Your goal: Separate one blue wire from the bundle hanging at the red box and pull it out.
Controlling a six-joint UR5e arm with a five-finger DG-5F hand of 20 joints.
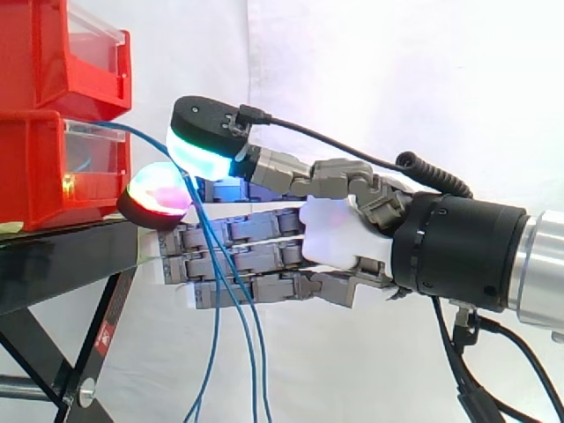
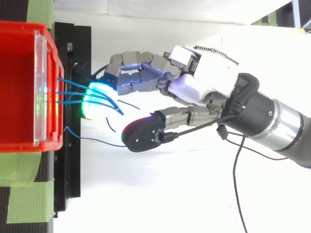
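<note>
Open hand (image 1: 339, 233) held among the blue wires (image 1: 253, 352) at the front of the lower red bin (image 1: 35, 167).
Two bins are stacked on the black stand (image 1: 53, 264), at its edge toward the hand, the upper red bin (image 1: 53, 53) being set on the lower one. The hand is held level, its fingers almost straight and pointed to the lower bin, with the thumb (image 1: 207, 123) spread above them; no wire is pinched. The wires are led out of the lower bin's front and hang down past the stand's edge, across the fingers. In the top view the bundle is laid over the glowing fingertips (image 2: 96, 94), and one separate wire (image 2: 97, 141) is seen running toward the thumb.
</note>
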